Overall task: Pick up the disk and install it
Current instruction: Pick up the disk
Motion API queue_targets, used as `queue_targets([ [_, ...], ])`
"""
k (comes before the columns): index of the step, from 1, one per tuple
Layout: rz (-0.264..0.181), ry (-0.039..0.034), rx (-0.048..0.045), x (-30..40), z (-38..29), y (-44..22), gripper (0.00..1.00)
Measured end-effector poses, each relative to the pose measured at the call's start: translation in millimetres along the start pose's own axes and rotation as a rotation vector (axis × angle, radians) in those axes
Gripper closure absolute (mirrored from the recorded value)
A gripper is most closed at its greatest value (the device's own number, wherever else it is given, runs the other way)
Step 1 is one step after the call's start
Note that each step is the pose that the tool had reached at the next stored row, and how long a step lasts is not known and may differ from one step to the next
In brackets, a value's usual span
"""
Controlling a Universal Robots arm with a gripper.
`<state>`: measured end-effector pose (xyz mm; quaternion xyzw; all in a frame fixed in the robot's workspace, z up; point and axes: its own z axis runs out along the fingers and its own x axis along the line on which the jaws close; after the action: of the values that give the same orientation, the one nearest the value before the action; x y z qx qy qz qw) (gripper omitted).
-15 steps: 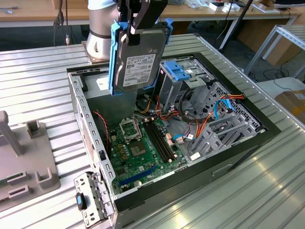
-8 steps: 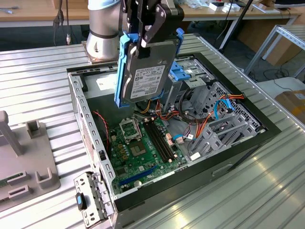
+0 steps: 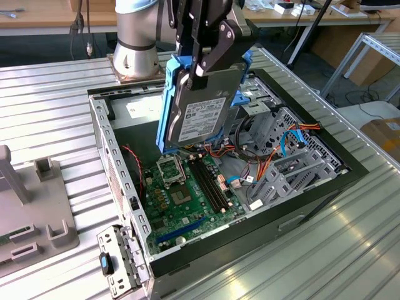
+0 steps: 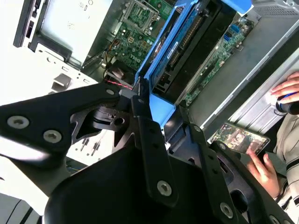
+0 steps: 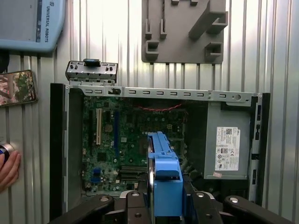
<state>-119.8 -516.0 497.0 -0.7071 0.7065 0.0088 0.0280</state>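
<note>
The disk (image 3: 201,106), silver-grey with a white label and blue side rails, hangs nearly upright above the open computer case (image 3: 125,206). My gripper (image 3: 203,62) is shut on its upper part, black fingers (image 3: 219,50) pressing the blue rails. In the first wrist view the disk (image 5: 163,172) appears edge-on over the green motherboard (image 5: 117,144), between the black fingers (image 5: 135,205). In the second wrist view the disk (image 4: 180,44) stretches away from the finger (image 4: 147,135), above the board. The grey drive cage (image 3: 294,169) stands inside the case toward the exterior view's right.
A grey power-supply box (image 5: 226,147) sits at one end of the case. A grey fixture block (image 3: 31,212) rests on the ribbed metal table (image 3: 56,100). A detached front bracket (image 3: 122,259) leans by the case corner. A person's hand (image 4: 264,170) and a phone (image 4: 238,138) lie beside the case.
</note>
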Motion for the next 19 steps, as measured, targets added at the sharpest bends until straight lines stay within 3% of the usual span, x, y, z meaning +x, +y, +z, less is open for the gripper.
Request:
queue_targets([
  [5,0.0,0.0,0.0,-0.7,0.4,-8.3,0.63],
  [9,0.0,-0.0001,0.0,-0.7,1.3,-25.1,0.63],
  [13,0.0,0.0001,0.0,-0.6,2.2,-46.2,0.63],
  [17,0.0,0.0001,0.0,-0.6,2.7,-58.5,0.63],
  [19,0.0,0.0001,0.0,-0.5,3.2,-69.4,0.63],
])
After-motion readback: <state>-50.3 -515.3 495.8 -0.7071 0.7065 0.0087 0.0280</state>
